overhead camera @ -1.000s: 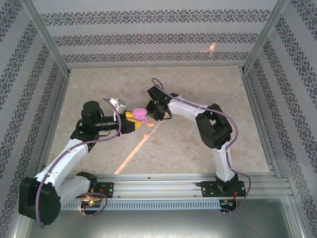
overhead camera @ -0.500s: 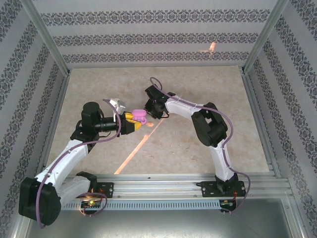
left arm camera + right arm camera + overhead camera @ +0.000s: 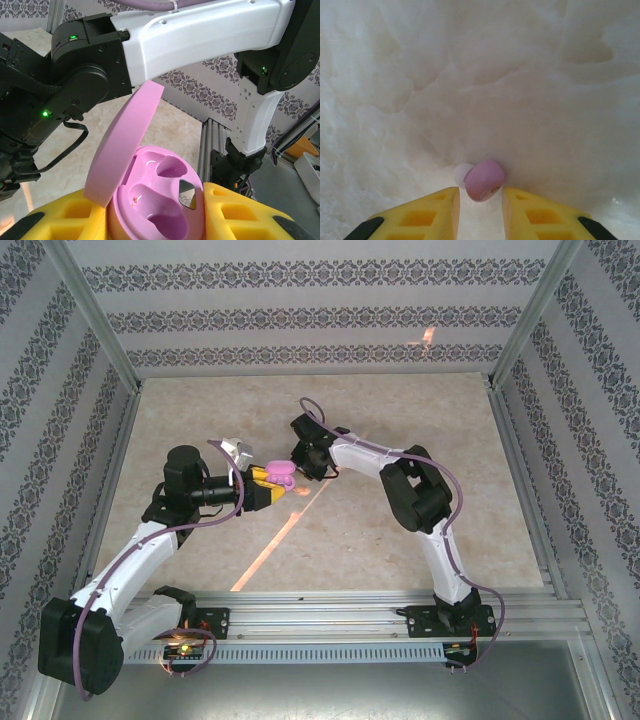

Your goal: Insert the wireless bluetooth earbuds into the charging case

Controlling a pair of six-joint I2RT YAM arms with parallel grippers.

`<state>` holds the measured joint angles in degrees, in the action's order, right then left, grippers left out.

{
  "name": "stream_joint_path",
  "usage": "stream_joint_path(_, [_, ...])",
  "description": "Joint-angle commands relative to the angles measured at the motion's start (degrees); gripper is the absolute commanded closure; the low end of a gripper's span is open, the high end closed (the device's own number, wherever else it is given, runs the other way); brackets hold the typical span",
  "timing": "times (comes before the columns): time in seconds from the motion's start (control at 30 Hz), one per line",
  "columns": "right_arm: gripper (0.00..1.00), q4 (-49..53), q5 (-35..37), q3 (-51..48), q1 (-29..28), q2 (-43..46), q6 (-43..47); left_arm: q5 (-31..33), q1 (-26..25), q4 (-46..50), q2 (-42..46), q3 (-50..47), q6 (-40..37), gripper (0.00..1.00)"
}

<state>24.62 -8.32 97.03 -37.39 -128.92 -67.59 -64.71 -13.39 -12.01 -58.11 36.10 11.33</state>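
The charging case sits right up close in the left wrist view, open, with its pink lid tipped up and back on the left side. The left jaws hug it, one yellow finger pressed on each side of its bottom half. This view looks inside the case, where there are two smooth pink hollows and a small shiny patch in the left one. Behind the case, the black and white right arm reaches across. In the right wrist view, the right jaws point down at the pale worktop and are open a little way. A small lilac earbud with a whitish tip lies on the worktop just past the fingertips, lined up with the gap. The gap is about as wide as the earbud, and I cannot tell if the fingers touch it. The top view shows both arms together. There the case is a little pink blob held up in the left jaws near the middle of the worktop. The right jaws are low, just beside it and a bit farther back.
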Motion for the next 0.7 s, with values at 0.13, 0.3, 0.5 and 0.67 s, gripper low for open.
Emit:
stream_joint_path(0.13, [0.74,1.98,1.64,2.7,-0.06,-1.89,0.34,-1.74,0.74,-1.52,1.15,-0.78,-0.54,0.75])
stream_joint_path(0.3, [0.77,2.6,1.67,3.05,0.27,-2.48,1.0,-1.83,1.02,-1.44,1.18,-0.8,-0.61,0.75])
stream_joint_path(0.5, [0.82,4.04,1.25,3.67,0.88,-3.26,2.81,-1.91,1.06,-1.26,1.16,-1.02,-0.7,0.75])
stream_joint_path(0.67, [0.87,4.9,0.58,2.65,1.27,-2.11,5.55,-1.9,1.1,-1.1,1.16,-1.03,-0.69,0.75])
